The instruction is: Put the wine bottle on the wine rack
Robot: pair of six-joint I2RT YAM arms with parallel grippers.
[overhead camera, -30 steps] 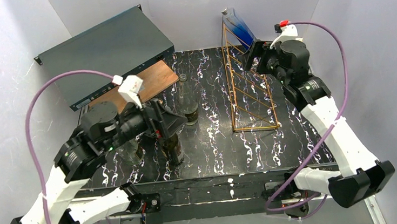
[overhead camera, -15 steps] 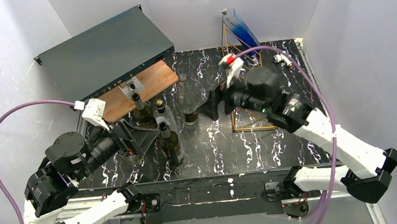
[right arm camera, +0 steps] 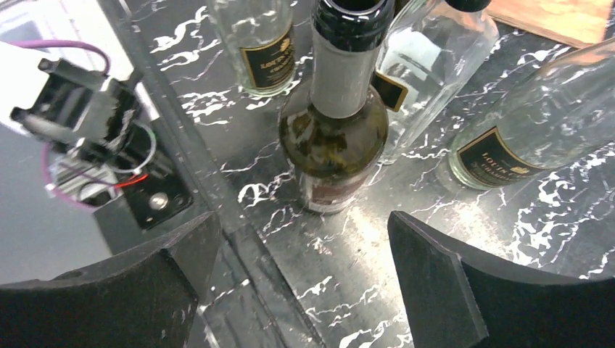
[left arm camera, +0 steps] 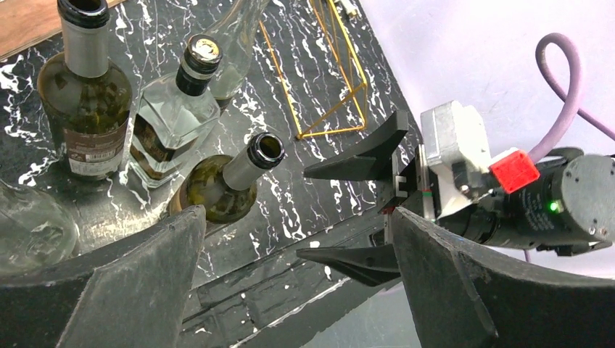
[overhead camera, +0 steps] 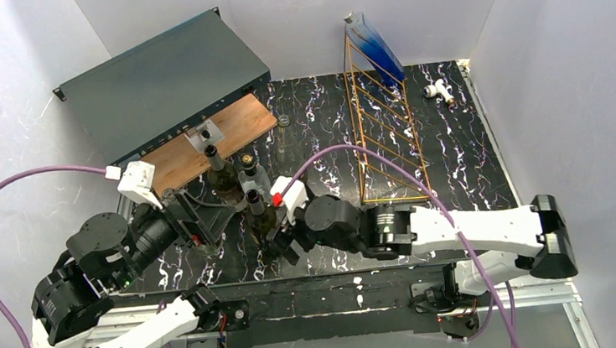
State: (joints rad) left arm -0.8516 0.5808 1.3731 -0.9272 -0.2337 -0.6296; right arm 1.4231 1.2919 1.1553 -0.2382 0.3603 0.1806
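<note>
The wine bottle (overhead camera: 260, 220), dark green with an open mouth, stands upright on the black marbled table (overhead camera: 456, 169) near its front edge, at the near end of a cluster of bottles left of centre. The right gripper (overhead camera: 281, 244) reaches across low from the right, its jaws spread wide and holding nothing. In its wrist view the wine bottle (right arm camera: 333, 138) stands just beyond the fingertips, lined up with the gap between them and untouched. The left gripper (overhead camera: 199, 221) hangs on the left of the cluster, jaws also wide apart and empty; its camera looks past the wine bottle (left arm camera: 225, 192) to the right gripper (left arm camera: 303, 214) facing it. Behind the wine bottle stand a square clear bottle (overhead camera: 255, 179), a second dark bottle (overhead camera: 221, 177) and, farther back, a tall clear bottle (overhead camera: 287, 146). The wine rack (overhead camera: 384, 125), a thin gold wire frame, stands well apart at the far right of the table, with a blue bottle (overhead camera: 373, 46) lying slanted at its top. A dark grey box (overhead camera: 162, 81) sits at the far left, a wooden board (overhead camera: 209, 140) beside it.
</note>
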